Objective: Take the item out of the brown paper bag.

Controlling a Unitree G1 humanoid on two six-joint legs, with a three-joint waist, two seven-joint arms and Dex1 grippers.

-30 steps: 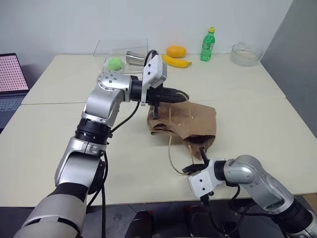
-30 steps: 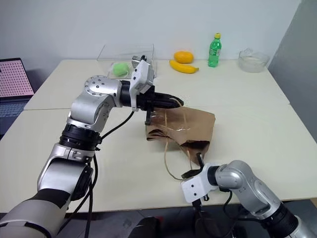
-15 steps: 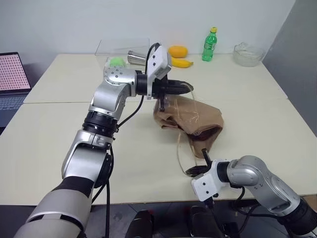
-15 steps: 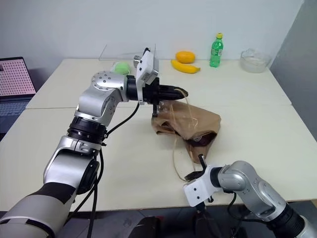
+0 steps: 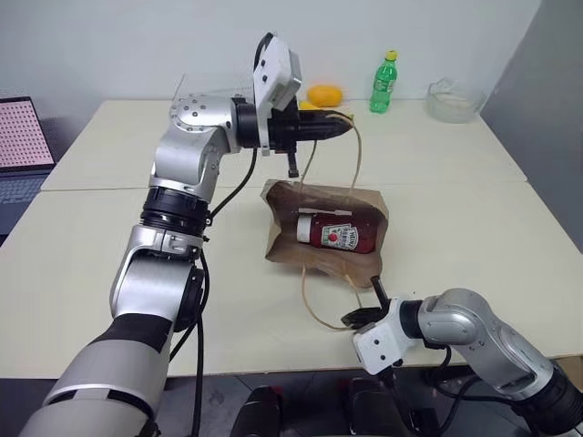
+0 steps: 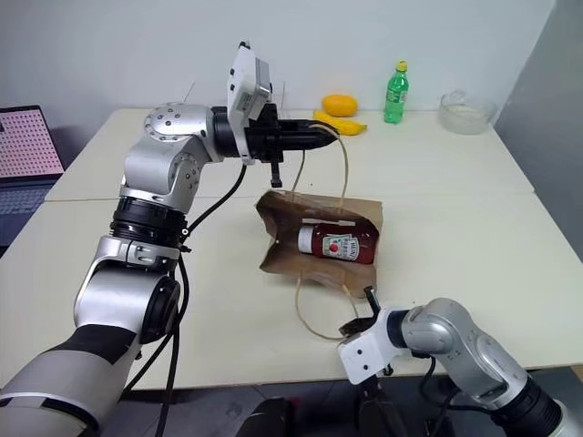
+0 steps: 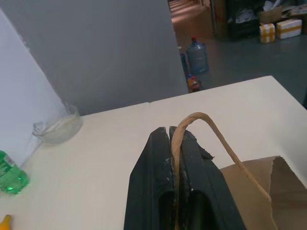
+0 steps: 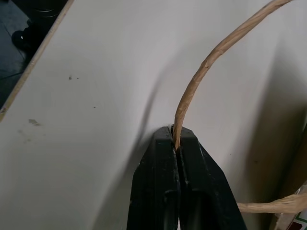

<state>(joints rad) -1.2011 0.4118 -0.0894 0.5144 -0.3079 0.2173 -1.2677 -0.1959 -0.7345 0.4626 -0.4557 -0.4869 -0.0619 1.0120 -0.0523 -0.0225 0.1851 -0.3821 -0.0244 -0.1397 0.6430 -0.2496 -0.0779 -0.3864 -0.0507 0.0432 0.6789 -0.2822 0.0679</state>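
one brown paper bag [image 5: 281, 238], one ketchup bottle [image 5: 335, 232]

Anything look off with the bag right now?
No. The bag hangs pulled open between its two handles: the left end effector is shut on the upper handle, the right end effector on the lower handle near the table edge. The ketchup bottle lies on its side in the mouth.

One brown paper bag [image 5: 321, 238], one ketchup bottle [image 5: 335, 233], one green soda bottle [image 5: 383, 82], one banana [image 6: 340, 125], one orange [image 5: 324, 95], one glass bowl [image 5: 453, 99], one laptop [image 5: 20, 150].
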